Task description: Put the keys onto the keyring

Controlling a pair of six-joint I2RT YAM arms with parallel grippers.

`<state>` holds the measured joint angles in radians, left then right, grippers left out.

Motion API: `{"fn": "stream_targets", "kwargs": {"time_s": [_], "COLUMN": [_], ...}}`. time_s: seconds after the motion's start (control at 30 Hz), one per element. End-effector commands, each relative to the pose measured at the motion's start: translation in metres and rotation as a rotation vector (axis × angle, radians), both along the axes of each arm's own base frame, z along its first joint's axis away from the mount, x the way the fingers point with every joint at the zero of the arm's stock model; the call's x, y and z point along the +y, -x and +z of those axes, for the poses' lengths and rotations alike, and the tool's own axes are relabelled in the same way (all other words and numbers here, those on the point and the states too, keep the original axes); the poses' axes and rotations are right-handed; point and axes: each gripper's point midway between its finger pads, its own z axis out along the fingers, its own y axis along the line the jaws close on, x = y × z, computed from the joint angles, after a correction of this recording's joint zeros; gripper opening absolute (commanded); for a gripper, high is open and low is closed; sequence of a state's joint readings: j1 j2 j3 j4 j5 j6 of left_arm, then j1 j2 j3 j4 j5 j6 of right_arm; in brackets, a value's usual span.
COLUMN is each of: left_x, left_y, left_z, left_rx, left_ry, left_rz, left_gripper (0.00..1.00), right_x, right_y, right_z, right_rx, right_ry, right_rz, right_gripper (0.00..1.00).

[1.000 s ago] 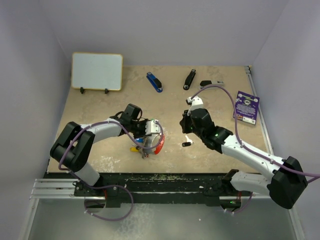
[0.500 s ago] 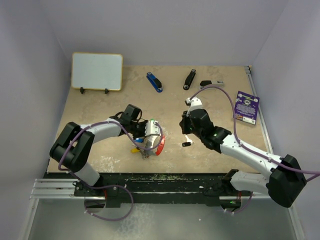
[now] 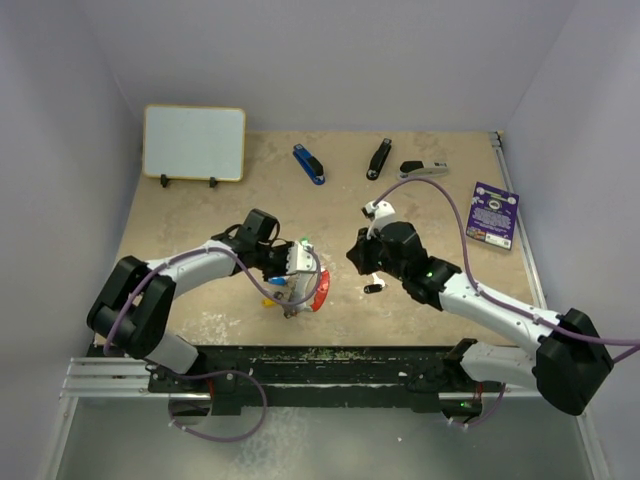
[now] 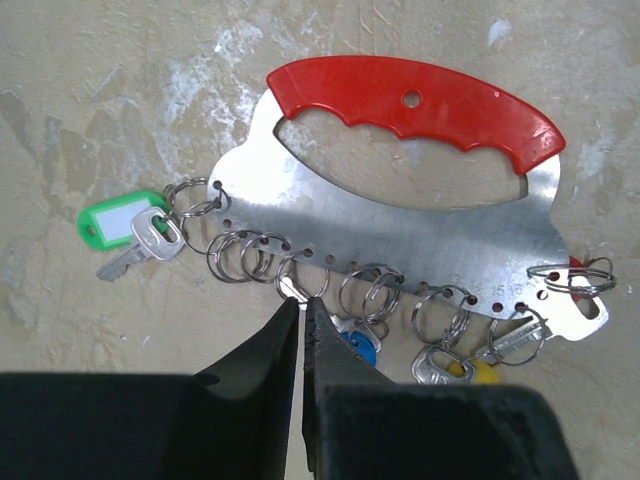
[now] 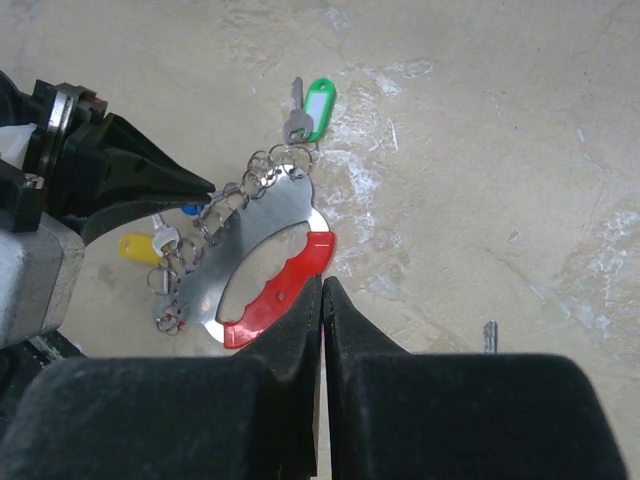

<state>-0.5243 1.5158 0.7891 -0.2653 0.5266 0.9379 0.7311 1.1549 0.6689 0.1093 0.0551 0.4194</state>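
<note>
Left wrist: keyring touching left fingers

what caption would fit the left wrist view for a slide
Left gripper pinches a split ring on the red-handled keyring; a green-tagged key hangs at one end

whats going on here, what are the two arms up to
The left gripper is pinched shut on one split ring of the keyring, a metal plate with a red grip lying on the table. A green-tagged key and others already hang from it. The right gripper hovers shut nearby, apparently empty, with a loose key on the table beside it.
</note>
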Motion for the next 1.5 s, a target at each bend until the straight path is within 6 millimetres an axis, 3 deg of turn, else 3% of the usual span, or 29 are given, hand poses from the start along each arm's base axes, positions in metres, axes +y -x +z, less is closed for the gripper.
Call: {"fn": "stream_targets", "kwargs": {"time_s": [0.0,0.17,0.23,0.37,0.4,0.47,0.5,0.67,0.83,1.13,1.47], "left_x": [-0.003,0.007,0.021,0.061,0.071,0.088,0.095,0.116,0.119,0.120,0.117], "left_y": [0.006,-0.022,-0.040,-0.063,-0.065,-0.064,-0.063,-0.049,-0.042,-0.038,-0.040], "left_z": [0.008,0.043,0.066,0.098,0.104,0.109,0.112,0.122,0.129,0.118,0.110], "left_rx": [0.006,-0.077,-0.120,-0.126,-0.124,-0.109,-0.110,-0.130,-0.126,-0.117,-0.107], "left_ry": [0.035,0.051,0.086,0.132,0.137,0.145,0.148,0.147,0.166,0.163,0.166], "left_rz": [-0.030,0.121,0.217,0.387,0.427,0.483,0.506,0.574,0.606,0.602,0.595], "left_gripper": [0.08,0.11,0.15,0.30,0.43,0.95,0.98,0.98,0.98,0.98,0.98], "right_x": [0.012,0.048,0.063,0.085,0.089,0.099,0.104,0.124,0.132,0.144,0.149], "right_y": [0.001,0.002,0.000,-0.009,-0.012,-0.018,-0.021,-0.032,-0.040,-0.046,-0.062], "right_z": [0.019,0.021,0.004,-0.007,-0.007,-0.004,-0.003,-0.009,-0.028,-0.059,-0.076], "right_rx": [-0.053,-0.081,-0.013,0.039,0.039,0.030,0.028,0.036,0.072,0.118,0.101], "right_ry": [-0.059,-0.098,-0.076,-0.057,-0.057,-0.051,-0.042,0.010,0.062,0.099,0.169], "right_rz": [0.064,0.255,0.308,0.367,0.374,0.390,0.396,0.422,0.406,0.416,0.419], "right_gripper": [0.01,0.08,0.14,0.28,0.31,0.34,0.33,0.12,0.08,0.09,0.09]}}
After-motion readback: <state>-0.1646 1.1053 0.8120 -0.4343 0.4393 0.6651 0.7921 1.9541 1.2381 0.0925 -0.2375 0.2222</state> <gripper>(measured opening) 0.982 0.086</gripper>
